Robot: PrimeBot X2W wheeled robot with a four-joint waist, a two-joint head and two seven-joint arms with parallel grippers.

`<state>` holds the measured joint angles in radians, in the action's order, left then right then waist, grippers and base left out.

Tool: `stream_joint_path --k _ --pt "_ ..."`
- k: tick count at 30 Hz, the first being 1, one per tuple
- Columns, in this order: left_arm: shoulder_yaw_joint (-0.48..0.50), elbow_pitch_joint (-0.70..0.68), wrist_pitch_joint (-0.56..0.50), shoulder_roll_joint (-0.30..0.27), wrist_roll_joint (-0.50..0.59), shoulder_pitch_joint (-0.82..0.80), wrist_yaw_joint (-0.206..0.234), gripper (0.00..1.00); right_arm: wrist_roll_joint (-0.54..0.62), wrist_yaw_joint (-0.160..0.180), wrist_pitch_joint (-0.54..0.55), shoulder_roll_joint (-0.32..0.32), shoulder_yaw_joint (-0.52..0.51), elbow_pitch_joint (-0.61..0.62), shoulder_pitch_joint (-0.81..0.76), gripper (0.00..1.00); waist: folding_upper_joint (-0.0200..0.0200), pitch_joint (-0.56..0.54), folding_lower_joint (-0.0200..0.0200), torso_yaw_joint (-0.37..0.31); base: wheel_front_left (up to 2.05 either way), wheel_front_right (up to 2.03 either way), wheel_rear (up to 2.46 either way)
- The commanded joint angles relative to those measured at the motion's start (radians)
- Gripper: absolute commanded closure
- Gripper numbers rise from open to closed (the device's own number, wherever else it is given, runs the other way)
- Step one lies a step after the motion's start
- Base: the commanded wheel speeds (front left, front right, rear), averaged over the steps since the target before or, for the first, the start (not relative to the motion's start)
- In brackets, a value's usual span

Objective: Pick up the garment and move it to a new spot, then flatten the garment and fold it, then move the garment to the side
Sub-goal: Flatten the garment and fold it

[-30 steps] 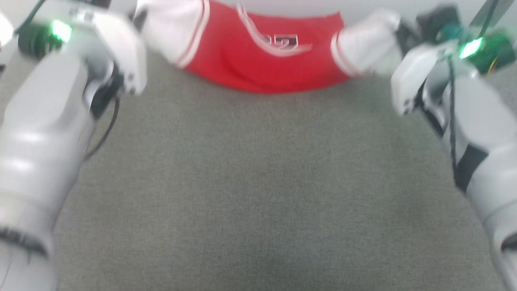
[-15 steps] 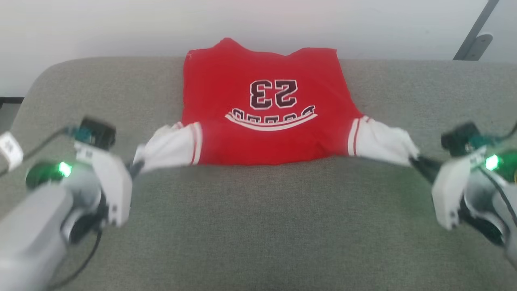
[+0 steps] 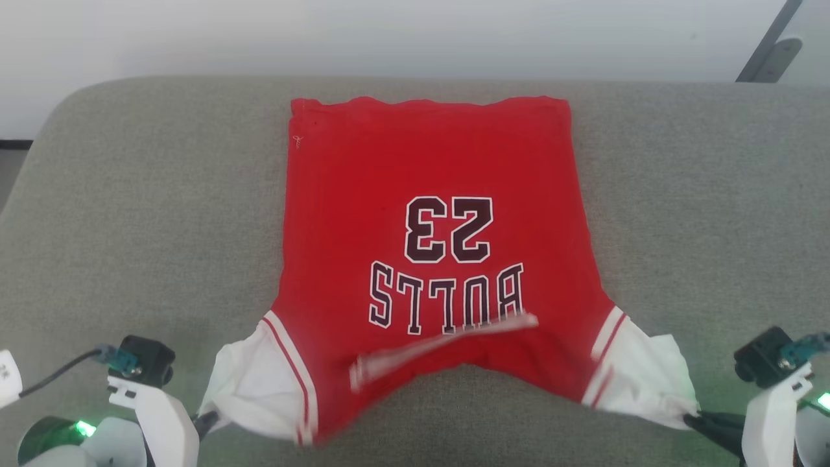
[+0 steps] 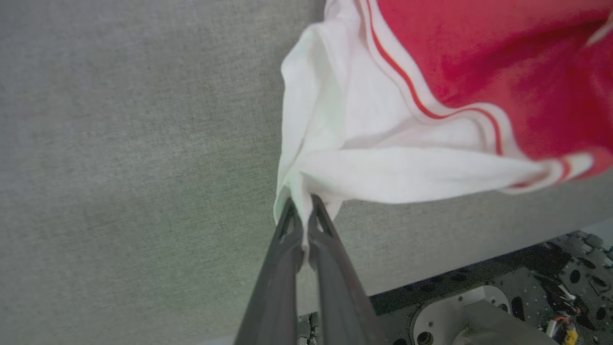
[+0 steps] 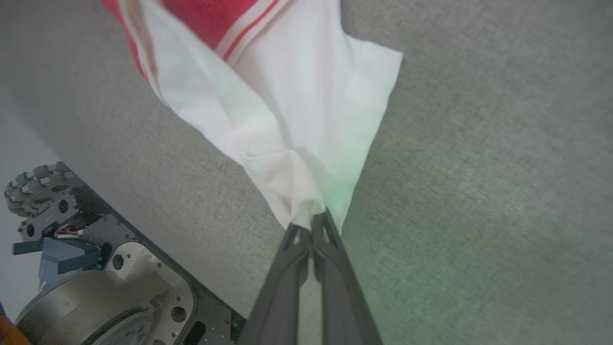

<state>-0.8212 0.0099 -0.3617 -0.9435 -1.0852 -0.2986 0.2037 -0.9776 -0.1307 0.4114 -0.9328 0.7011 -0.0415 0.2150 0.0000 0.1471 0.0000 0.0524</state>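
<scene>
Stretching out longer than a moment ago across the grey upholstered surface (image 3: pixel 130 214), the red 23 jersey (image 3: pixel 428 168) is lying lengthwise away from the robot, hem far, collar end near. Left gripper (image 3: pixel 206 421) and right gripper (image 3: pixel 697 420) are each clamping a white sleeve (image 3: pixel 249 383), one at either near corner.

The shiny red jersey (image 3: pixel 428 214) with white sleeves lies on the grey fabric-covered surface (image 3: pixel 130 194), its hem toward the pale wall (image 3: pixel 415 32) behind it; the left gripper (image 3: pixel 206 421) pinches the jersey's near left sleeve tip, the right gripper (image 3: pixel 695 420) its near right sleeve tip.
</scene>
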Motion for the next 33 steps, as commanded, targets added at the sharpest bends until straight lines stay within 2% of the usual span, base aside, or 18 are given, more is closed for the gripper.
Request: stream_joint_path --k 1,6,7,8,9,10,17,18,23,28,33 --pt "0.005 -0.014 0.006 -0.006 -0.013 0.026 0.016 1.0 -0.011 0.0 0.01 0.0 -0.02 0.014 -0.034 1.0 0.0 0.009 0.0 0.002 0.0 0.0 0.0" --pt "0.01 -0.033 0.042 0.014 -0.01 0.041 0.031 1.0 0.024 0.0 0.023 0.056 -0.106 -0.021 -0.093 1.0 0.0 0.038 0.0 0.005 0.0 0.0 0.0" --pt "0.01 -0.033 0.051 0.02 -0.004 0.032 0.026 1.0 0.039 0.0 0.037 0.069 -0.12 -0.031 -0.099 0.83 0.0 0.043 0.0 0.005 0.0 0.0 0.0" --pt "0.01 -0.03 0.056 0.029 0.0 0.026 0.025 1.0 0.058 0.0 0.051 0.083 -0.137 -0.042 -0.103 0.19 0.0 0.047 0.0 0.005 0.0 0.0 0.0" --pt "0.007 -0.026 0.061 0.035 0.008 0.019 0.022 1.0 0.068 0.0 0.067 0.102 -0.158 -0.052 -0.104 0.0 0.0 0.049 0.0 0.005 0.0 0.0 0.0" --pt "0.001 -0.021 0.064 0.051 0.015 0.004 0.018 1.0 0.092 0.0 0.098 0.128 -0.197 -0.038 -0.1 0.0 0.0 0.056 0.0 0.008 0.0 0.0 0.0" --pt "-0.021 -0.003 0.059 0.1 0.05 -0.047 -0.004 1.0 0.172 0.0 0.19 0.2 -0.43 0.074 -0.038 0.0 0.0 0.078 0.0 0.025 0.0 0.0 0.0" --pt "-0.021 -0.003 0.059 0.1 0.05 -0.047 -0.004 1.0 0.172 0.0 0.19 0.2 -0.43 0.074 -0.038 0.0 0.0 0.078 0.0 0.025 0.0 0.0 0.0" --pt "-0.032 0.006 0.052 0.137 0.075 -0.091 -0.018 1.0 0.32 0.0 0.233 0.306 -0.533 0.083 0.104 0.0 0.0 0.109 0.0 0.051 0.0 0.0 0.0" --pt "-0.042 0.019 0.053 0.175 0.093 -0.142 -0.04 1.0 0.426 0.0 0.239 0.423 -0.552 -0.063 0.316 0.0 0.0 0.153 0.0 0.088 0.0 0.0 0.0" --pt "-0.052 0.033 0.056 0.215 0.111 -0.189 -0.062 1.0 0.499 0.0 0.219 0.481 -0.529 -0.305 0.545 0.0 0.0 0.206 0.0 0.131 0.0 0.0 0.0"
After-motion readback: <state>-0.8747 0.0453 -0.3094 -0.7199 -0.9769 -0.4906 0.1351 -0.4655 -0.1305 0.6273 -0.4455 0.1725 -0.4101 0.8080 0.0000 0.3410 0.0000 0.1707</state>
